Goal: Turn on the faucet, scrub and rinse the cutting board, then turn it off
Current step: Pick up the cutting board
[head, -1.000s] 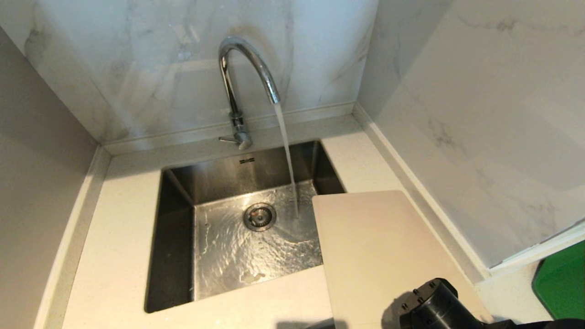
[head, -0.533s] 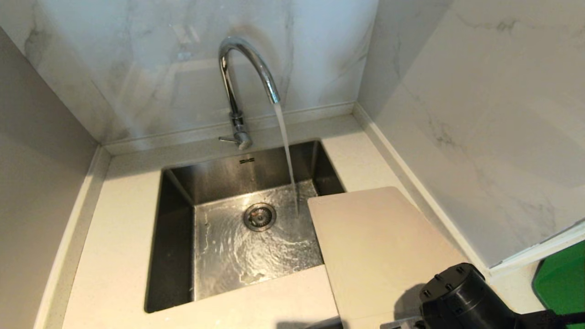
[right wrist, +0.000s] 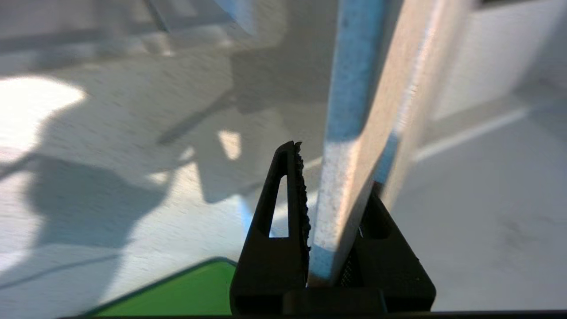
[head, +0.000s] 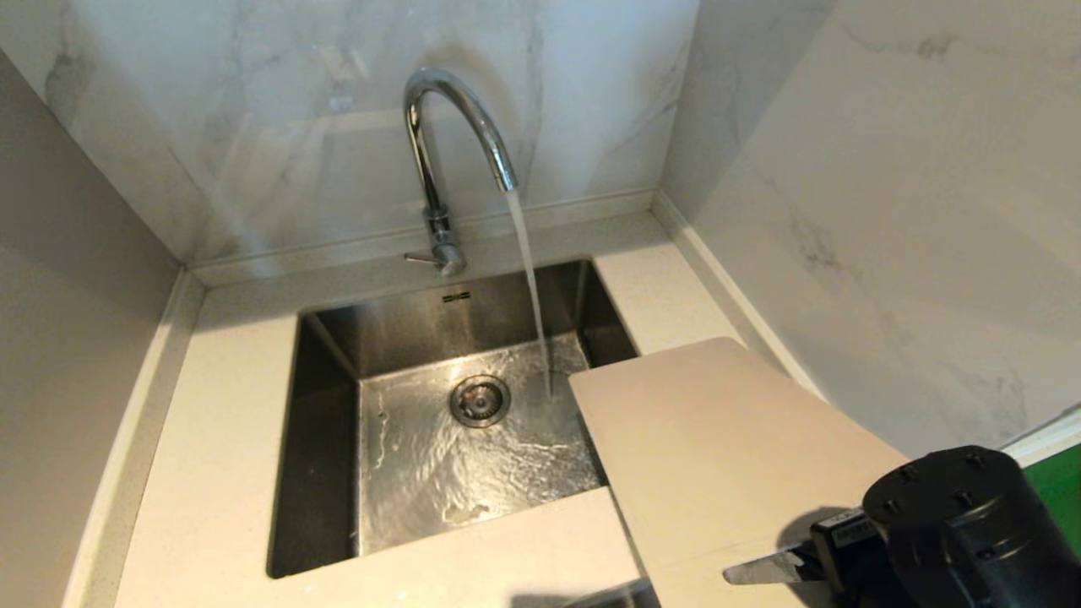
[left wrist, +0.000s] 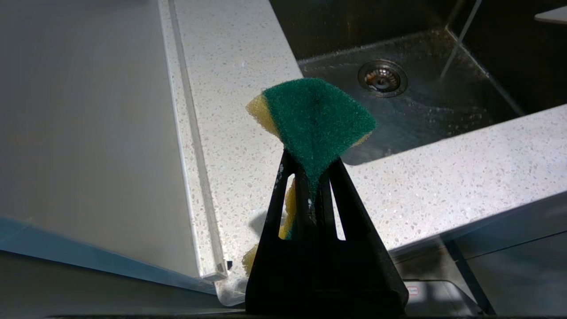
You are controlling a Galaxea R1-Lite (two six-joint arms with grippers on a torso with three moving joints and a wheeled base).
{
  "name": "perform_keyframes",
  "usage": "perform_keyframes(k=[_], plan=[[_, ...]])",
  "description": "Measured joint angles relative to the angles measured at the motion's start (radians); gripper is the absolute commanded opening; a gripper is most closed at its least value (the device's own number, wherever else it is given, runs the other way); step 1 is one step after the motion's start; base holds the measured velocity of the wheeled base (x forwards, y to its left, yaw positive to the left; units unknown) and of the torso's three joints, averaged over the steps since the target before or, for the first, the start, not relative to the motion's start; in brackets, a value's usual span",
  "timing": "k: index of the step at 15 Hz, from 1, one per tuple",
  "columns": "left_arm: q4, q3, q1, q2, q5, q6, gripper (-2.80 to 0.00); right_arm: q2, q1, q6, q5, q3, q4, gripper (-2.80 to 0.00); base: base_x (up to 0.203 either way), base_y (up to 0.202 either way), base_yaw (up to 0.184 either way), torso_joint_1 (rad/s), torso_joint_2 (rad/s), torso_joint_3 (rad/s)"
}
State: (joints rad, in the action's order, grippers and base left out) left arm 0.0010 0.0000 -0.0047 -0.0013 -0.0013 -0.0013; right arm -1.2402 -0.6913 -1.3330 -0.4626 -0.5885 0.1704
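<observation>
Gripping the cutting board (head: pixel 718 456) by its near-right edge, the right end effector (right wrist: pixel 330 248) risks slippage once water from the faucet (head: pixel 448 160) wets it; the left end effector (left wrist: pixel 312 195) clamps a sponge (left wrist: pixel 314 119).

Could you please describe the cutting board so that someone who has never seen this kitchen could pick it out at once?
Find the steel sink under the running faucet. The cutting board is on its right, one corner over the basin, its near edge in the right gripper. It is the only large, thin, pale cream slab here.

No legible text or labels
</observation>
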Motion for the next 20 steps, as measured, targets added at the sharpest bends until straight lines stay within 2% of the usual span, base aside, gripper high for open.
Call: perform_keyframes(k=[7, 14, 20], plan=[[0.0, 0.0, 0.0, 0.0, 0.0, 0.0, -2.8, 0.123, -0.001, -0.13, -0.019, -0.019, -0.02, -2.8, 0.0, 0.0, 0.0, 0.0, 0.0, 0.0], [0.0, 0.0, 0.0, 0.0, 0.0, 0.0, -2.8, 0.192, -0.001, -0.283, -0.015, -0.058, -0.134, -2.8, 0.0, 0.0, 0.0, 0.0, 0.0, 0.0], [0.0, 0.0, 0.0, 0.0, 0.0, 0.0, -2.8, 0.197, -0.001, -0.311, 0.074, -0.112, -0.126, -2.8, 0.0, 0.0, 0.0, 0.0, 0.0, 0.0]])
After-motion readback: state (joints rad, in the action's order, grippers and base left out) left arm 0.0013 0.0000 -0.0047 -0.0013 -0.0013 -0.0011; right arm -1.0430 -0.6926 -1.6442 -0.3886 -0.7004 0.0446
